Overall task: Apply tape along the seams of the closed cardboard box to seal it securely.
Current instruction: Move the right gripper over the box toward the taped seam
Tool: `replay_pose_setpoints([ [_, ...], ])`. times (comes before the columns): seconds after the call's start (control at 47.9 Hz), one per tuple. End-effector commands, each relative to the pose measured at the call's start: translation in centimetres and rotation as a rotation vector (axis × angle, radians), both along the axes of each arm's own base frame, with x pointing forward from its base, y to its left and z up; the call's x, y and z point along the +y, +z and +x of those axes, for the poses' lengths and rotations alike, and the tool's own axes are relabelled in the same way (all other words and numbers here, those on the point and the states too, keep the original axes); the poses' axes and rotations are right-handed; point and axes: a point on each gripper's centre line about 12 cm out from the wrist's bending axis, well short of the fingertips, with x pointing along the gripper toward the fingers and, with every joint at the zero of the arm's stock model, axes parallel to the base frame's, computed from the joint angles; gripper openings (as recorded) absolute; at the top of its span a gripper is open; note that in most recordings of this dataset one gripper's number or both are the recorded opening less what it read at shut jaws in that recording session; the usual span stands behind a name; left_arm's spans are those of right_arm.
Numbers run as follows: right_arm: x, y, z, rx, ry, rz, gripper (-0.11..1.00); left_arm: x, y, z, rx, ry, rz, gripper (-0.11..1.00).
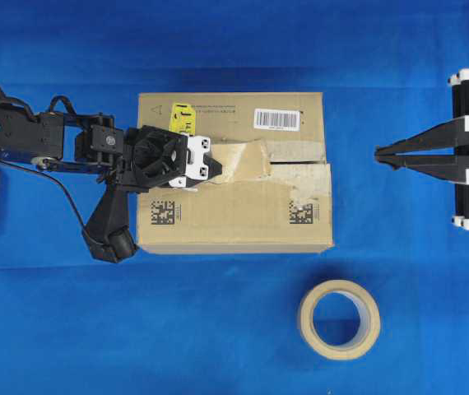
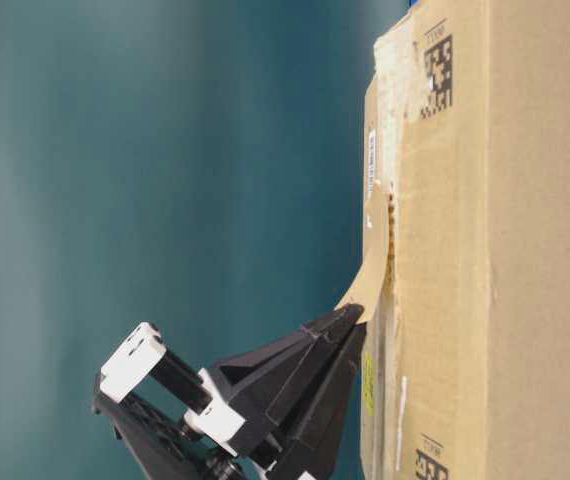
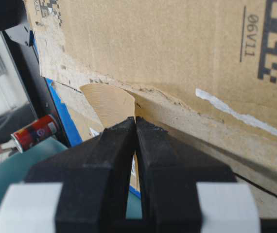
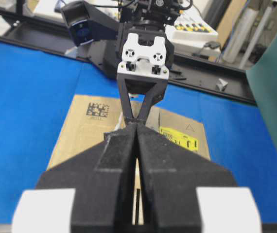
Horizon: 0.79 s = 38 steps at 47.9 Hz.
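The cardboard box (image 1: 234,218) lies in the middle of the blue table, its yellow sticker (image 1: 183,116) at the far left. The seam (image 1: 304,163) runs along the top between the two flaps, edged with torn pale residue. My left gripper (image 1: 216,167) hangs over the box's left half, shut on one end of the tan tape (image 1: 247,160). In the table-level view the tape (image 2: 373,265) curves off the box top to the pinched tips (image 2: 357,315). The rest of the tape lies along the seam. My right gripper (image 1: 378,154) is shut and empty, just off the box's right end.
A cream tape roll (image 1: 339,318) lies flat on the table in front of the box, toward the right. The left arm's body (image 1: 20,136) stretches in from the left edge. Blue cloth (image 1: 62,321) covers the table all round the box.
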Motion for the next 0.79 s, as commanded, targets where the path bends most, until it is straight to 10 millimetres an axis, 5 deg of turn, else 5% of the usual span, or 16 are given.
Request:
replay_pose_setpoints([
  [0.0, 0.1, 1.2, 0.4, -0.046, 0.003, 0.005, 0.00, -0.1, 1.3, 0.0, -0.037, -0.002, 0.002, 0.02],
  [0.459, 0.0, 0.5, 4.6, -0.033, -0.002, 0.031, 0.01, -0.2, 1.3, 0.1, -0.037, -0.007, 0.002, 0.02],
  [0.668, -0.6, 0.2, 7.6, -0.022, -0.025, 0.032, 0.58, -0.3, 1.3, 0.2, -0.037, -0.008, 0.002, 0.02],
  [0.772, -1.2, -0.1, 8.8, -0.007, -0.043, 0.037, 0.56, -0.3, 1.3, 0.2, -0.037, -0.008, 0.002, 0.02],
])
